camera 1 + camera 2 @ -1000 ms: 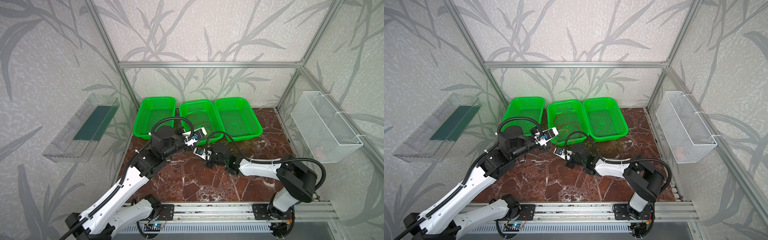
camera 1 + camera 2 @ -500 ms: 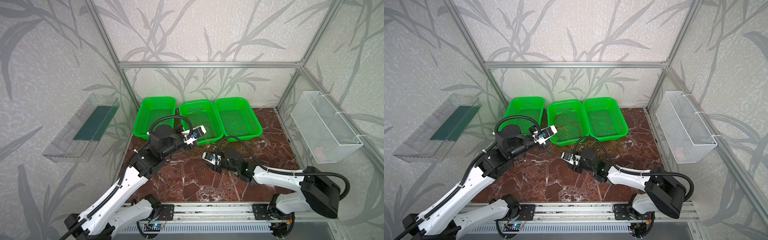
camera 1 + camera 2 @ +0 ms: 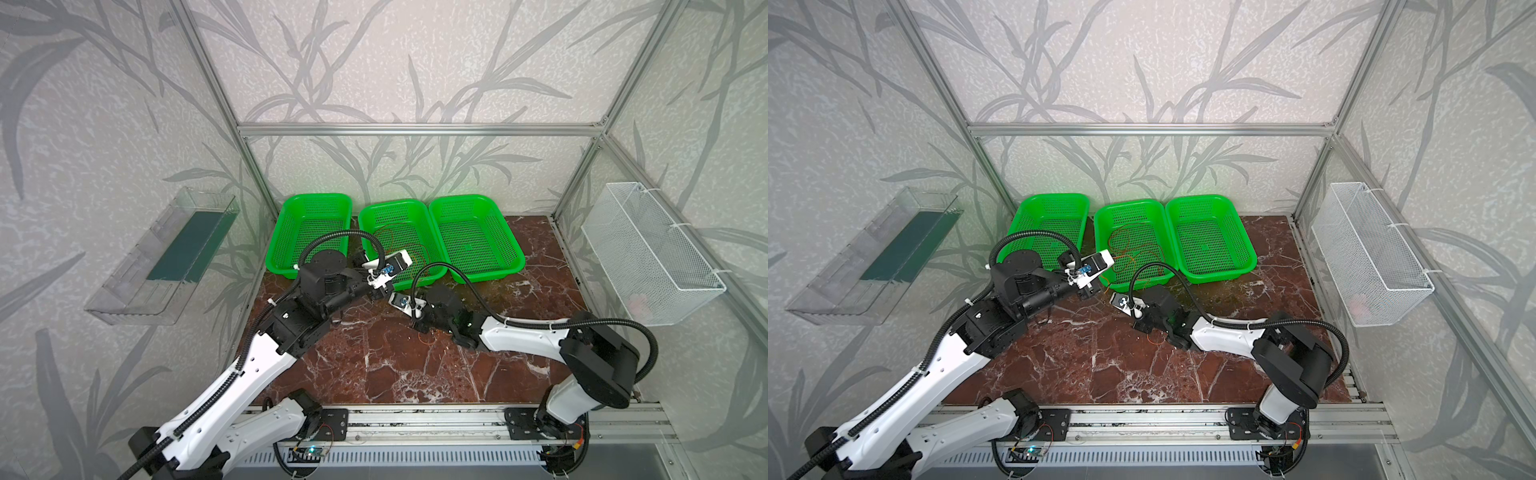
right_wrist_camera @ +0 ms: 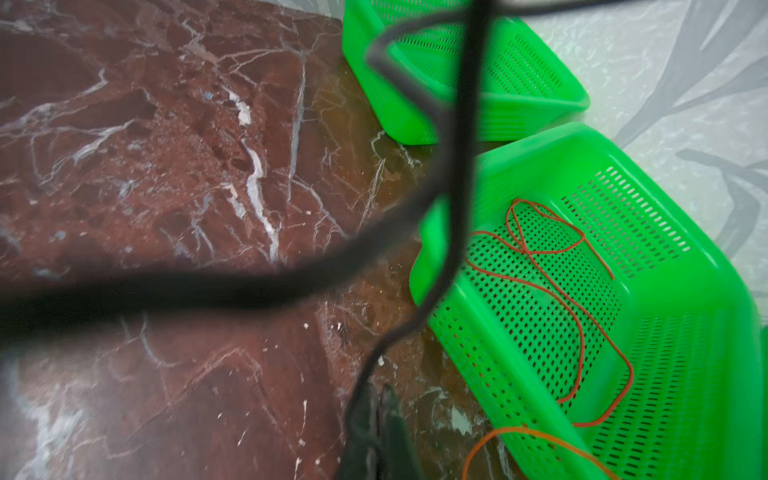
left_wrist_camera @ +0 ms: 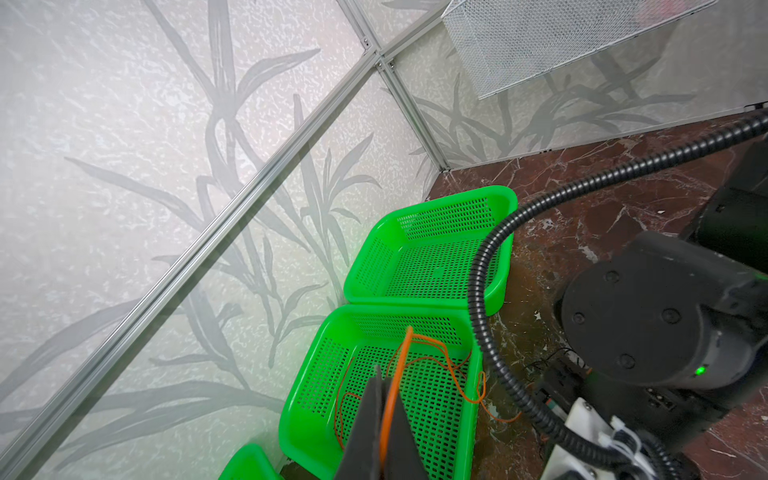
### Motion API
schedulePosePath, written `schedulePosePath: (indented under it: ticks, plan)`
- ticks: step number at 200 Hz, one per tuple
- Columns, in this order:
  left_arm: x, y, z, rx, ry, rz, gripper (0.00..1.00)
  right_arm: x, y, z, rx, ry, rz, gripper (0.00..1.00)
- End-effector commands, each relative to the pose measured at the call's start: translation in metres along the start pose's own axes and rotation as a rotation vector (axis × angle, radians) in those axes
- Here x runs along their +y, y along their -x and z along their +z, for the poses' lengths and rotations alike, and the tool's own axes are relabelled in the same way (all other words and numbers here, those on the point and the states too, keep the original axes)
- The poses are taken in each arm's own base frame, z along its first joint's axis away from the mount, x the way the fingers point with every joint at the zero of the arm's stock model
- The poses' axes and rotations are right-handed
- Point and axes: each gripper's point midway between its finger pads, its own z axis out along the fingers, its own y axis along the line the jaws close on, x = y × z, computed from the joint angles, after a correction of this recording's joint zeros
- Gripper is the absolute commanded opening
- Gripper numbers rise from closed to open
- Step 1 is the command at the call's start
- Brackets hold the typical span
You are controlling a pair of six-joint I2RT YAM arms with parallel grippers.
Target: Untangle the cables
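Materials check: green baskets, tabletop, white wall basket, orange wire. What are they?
Green baskets: moulded plastic, glossy, with perforated floor and walls.
Tabletop: looks like polished red-brown marble with white veins; could be a printed laminate.
White wall basket: fine mesh on a wire frame, probably painted metal.
Orange wire: thin, bends into loose loops; smooth plastic-looking insulation.

Bright, even, diffuse light in both top views; soft shadows and faint sheen on floor [image 3: 374, 365]. Wide-angle stretch toward edges. Right wrist view: black cable [image 4: 395, 340] near lens badly blurred, background sharper.
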Motion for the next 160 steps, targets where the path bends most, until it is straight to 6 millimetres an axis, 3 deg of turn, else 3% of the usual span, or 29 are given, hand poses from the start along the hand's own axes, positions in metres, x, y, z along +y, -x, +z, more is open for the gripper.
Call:
schedulePosePath:
  ticks: [1, 19, 61, 88, 94, 107, 128, 131, 139, 143, 160]
  plan:
    - [0.029, 0.016, -0.014, -0.026, 0.117, 0.031, 0.00, 0.003, -0.036, -0.017, 0.132, 0.052, -0.001, 0.00]
    - [0.041, 0.020, -0.022, -0.031, 0.161, 0.028, 0.00, -0.003, -0.064, -0.027, 0.245, 0.034, -0.020, 0.00]
    - [0.063, 0.024, -0.038, -0.020, 0.215, 0.027, 0.00, -0.014, -0.090, -0.048, 0.394, 0.001, -0.109, 0.00]
    - [0.061, 0.025, -0.042, -0.026, 0.203, 0.018, 0.00, -0.021, -0.104, -0.061, 0.454, -0.038, -0.164, 0.00]
    - [0.058, 0.024, -0.042, -0.027, 0.195, 0.013, 0.00, -0.024, -0.105, -0.064, 0.453, -0.051, -0.163, 0.06]
    - [0.054, 0.021, -0.043, -0.029, 0.182, -0.003, 0.00, -0.026, -0.102, -0.072, 0.435, -0.053, -0.143, 0.32]
    - [0.046, 0.016, -0.042, -0.032, 0.161, -0.023, 0.00, -0.030, -0.066, -0.088, 0.264, -0.081, -0.118, 0.49]
    - [0.046, 0.016, -0.042, -0.034, 0.159, -0.026, 0.00, -0.031, -0.059, -0.091, 0.226, -0.089, -0.116, 0.54]
    - [0.045, 0.017, -0.042, -0.040, 0.154, -0.033, 0.00, -0.032, -0.045, -0.097, 0.135, -0.101, -0.095, 0.81]
    - [0.044, 0.017, -0.041, -0.043, 0.150, -0.036, 0.00, -0.034, -0.039, -0.100, 0.096, -0.105, -0.070, 0.88]
    - [0.042, 0.022, -0.040, -0.063, 0.130, -0.052, 0.00, -0.042, -0.024, -0.107, -0.008, -0.090, 0.040, 0.90]
